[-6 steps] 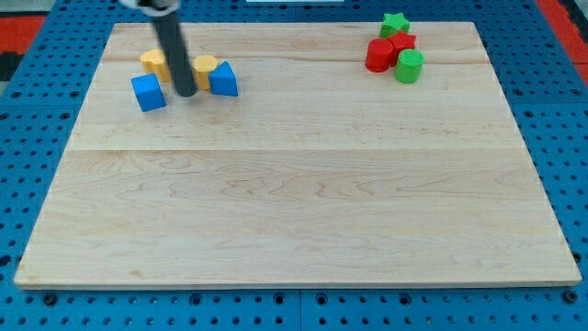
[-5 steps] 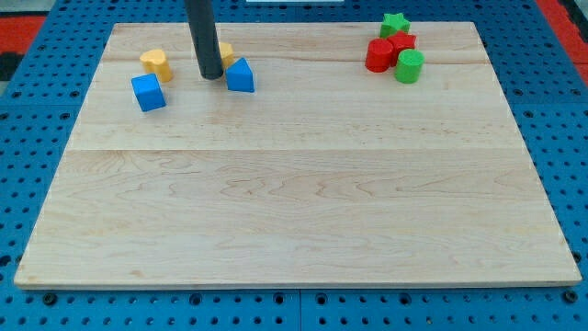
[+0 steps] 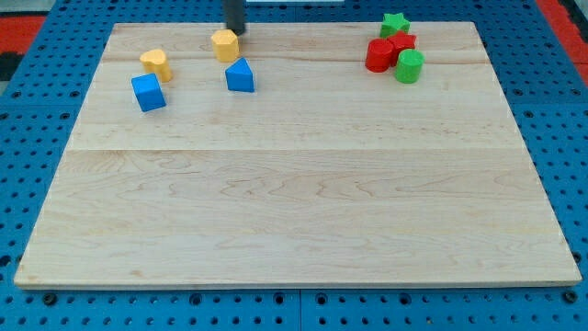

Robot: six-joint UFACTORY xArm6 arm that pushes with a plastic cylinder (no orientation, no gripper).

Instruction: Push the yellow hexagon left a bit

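Observation:
The yellow hexagon (image 3: 225,44) sits near the top edge of the wooden board (image 3: 294,184), left of centre. My tip (image 3: 235,30) is just above and to the right of it, touching or nearly touching its upper right side. A blue triangular block (image 3: 240,75) lies just below the hexagon. A second yellow block (image 3: 157,64) lies further left, with a blue cube (image 3: 148,93) below it.
At the top right stands a cluster: a green star (image 3: 395,24), a red block (image 3: 402,42), a red cylinder (image 3: 378,56) and a green cylinder (image 3: 409,66). The board lies on a blue pegboard (image 3: 37,138).
My tip has moved up and right, from between the yellow blocks to the hexagon's upper right. The hexagon and the blue triangle have shifted right of where they were.

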